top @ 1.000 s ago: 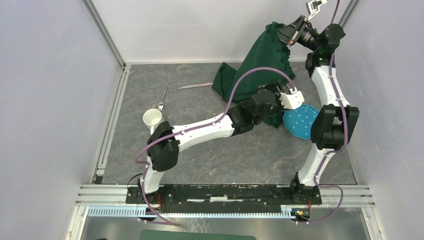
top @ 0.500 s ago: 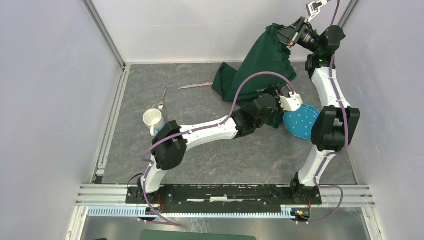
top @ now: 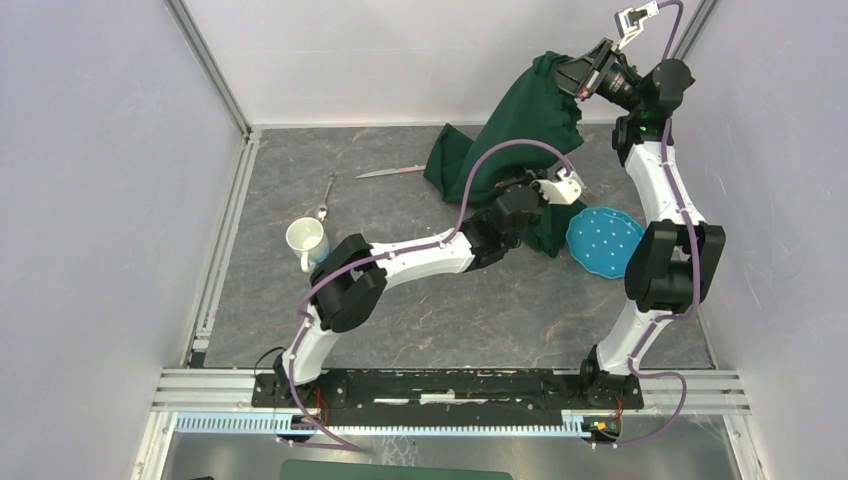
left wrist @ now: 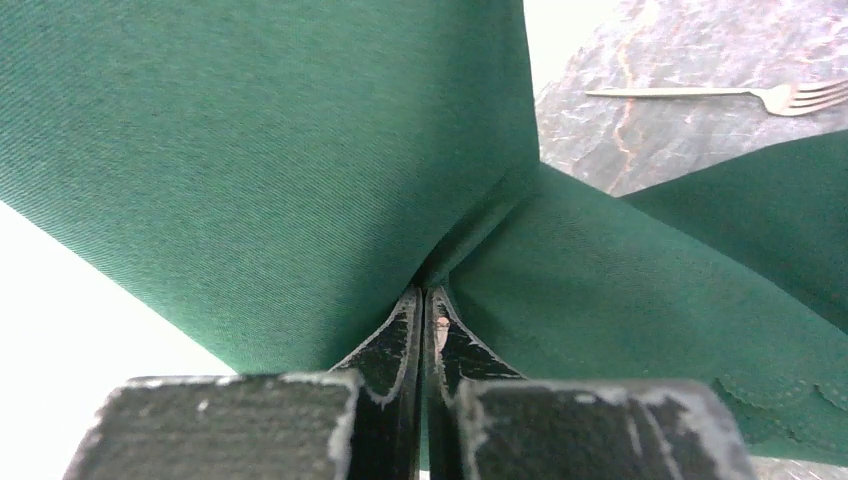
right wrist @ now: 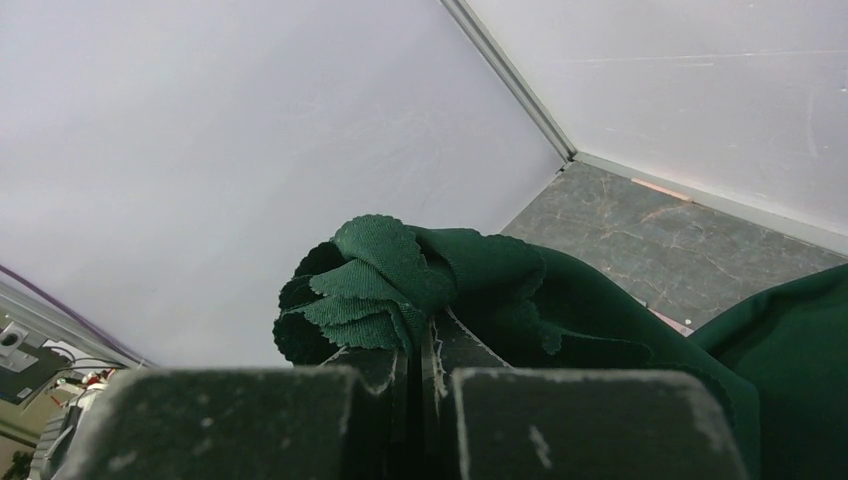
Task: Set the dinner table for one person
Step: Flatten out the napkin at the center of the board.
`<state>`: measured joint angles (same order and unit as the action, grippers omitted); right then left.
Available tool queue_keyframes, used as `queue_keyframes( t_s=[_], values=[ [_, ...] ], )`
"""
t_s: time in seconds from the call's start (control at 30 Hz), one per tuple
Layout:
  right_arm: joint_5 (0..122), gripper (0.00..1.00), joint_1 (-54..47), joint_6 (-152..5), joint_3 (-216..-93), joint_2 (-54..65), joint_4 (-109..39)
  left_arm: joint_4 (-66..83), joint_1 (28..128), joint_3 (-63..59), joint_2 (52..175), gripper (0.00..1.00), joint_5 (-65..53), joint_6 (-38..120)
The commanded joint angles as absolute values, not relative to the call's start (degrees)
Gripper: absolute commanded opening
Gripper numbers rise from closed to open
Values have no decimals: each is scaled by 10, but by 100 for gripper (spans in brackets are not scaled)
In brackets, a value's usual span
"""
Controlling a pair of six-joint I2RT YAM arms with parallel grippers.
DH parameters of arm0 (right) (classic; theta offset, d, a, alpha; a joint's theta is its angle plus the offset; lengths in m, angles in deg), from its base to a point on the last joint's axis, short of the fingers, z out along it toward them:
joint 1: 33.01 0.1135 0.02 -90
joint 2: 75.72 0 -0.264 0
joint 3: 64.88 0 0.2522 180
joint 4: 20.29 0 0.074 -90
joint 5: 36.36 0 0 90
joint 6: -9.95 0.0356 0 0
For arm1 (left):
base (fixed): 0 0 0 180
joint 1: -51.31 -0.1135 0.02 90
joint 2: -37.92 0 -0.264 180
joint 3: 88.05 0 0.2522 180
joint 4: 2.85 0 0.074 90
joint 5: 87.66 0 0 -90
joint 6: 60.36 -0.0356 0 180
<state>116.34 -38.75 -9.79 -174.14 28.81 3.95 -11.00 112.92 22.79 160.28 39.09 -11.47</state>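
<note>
A dark green scallop-edged cloth [top: 520, 120] hangs like a tent over the back of the dinner table [top: 450, 320]. My right gripper [top: 577, 75] holds it up high near the back wall, shut on a bunched scalloped edge [right wrist: 380, 275]; the jaws [right wrist: 425, 322] pinch the fabric. My left gripper [top: 528, 186] reaches into the lower part of the cloth, beside the plate. In the left wrist view its fingers [left wrist: 424, 292] are pressed together on a fold of green cloth [left wrist: 300, 150], which fans out from the tips. Grey table [left wrist: 660, 130] shows beyond.
A blue white-dotted plate [top: 603, 242] lies right of the cloth's lower edge, close to the right arm. A white mug [top: 306, 240] stands at the left, with a spoon [top: 326, 196] behind it and a knife [top: 390, 172] near the cloth. Walls enclose the table.
My left gripper has gone from open to shut on a fold of the cloth. Its wrist has shifted slightly left, uncovering more of the plate. The right gripper still holds the cloth up.
</note>
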Motion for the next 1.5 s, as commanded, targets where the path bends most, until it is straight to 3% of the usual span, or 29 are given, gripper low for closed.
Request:
queue_keyframes(
  t_s=[0.0, 1.0, 1.13, 1.47],
  values=[
    [1148, 0, -390, -101, -1745, 245, 74, -175, 1116, 236, 1595, 2, 432, -140],
    [1141, 0, -395, -137, -1753, 278, 17, 58, 998, 338, 1412, 2, 357, -11],
    [1109, 0, -394, -203, -1716, 231, -55, 67, 980, 317, 1377, 2, 336, 11],
    [1069, 0, -318, -283, -1768, 211, -210, 101, 891, 204, 1244, 2, 279, 68]
  ],
)
